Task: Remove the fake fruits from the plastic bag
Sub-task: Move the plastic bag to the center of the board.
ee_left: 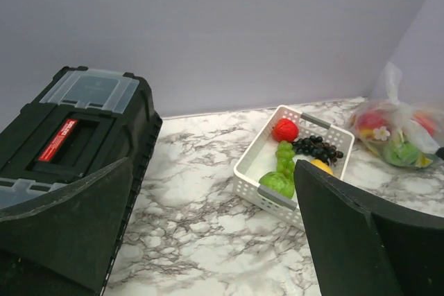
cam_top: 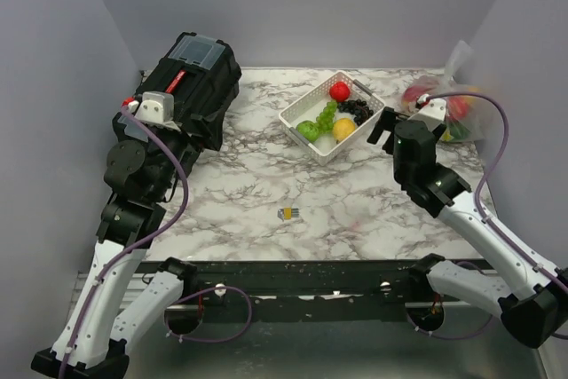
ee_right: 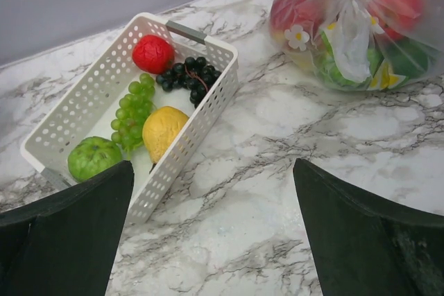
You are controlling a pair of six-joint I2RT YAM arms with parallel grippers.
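Plastic bag [ee_right: 354, 25] at one o'clock of my right gripper [ee_right: 215, 240]; fingers spread, nothing held

In the right wrist view the bag sits at the far right corner of the table [ee_right: 291, 192], near me but untouched, its bulk running roughly nine to three; the fake fruits [ee_right: 399, 1] are inside it; the white basket [ee_right: 187, 150] at eleven holds grapes [ee_right: 132, 112], a lemon [ee_right: 164, 132] and a red piece [ee_right: 152, 53]; my left gripper [ee_left: 208, 240], also spread and empty, hangs by the toolbox [ee_left: 69, 136], well apart; I judge the right arm nearer.

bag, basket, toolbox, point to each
bag [ee_right: 350, 46], right wrist view, crinkled front wall
basket [ee_right: 195, 135], right wrist view, long side wall
toolbox [ee_left: 83, 129], left wrist view, top of lid
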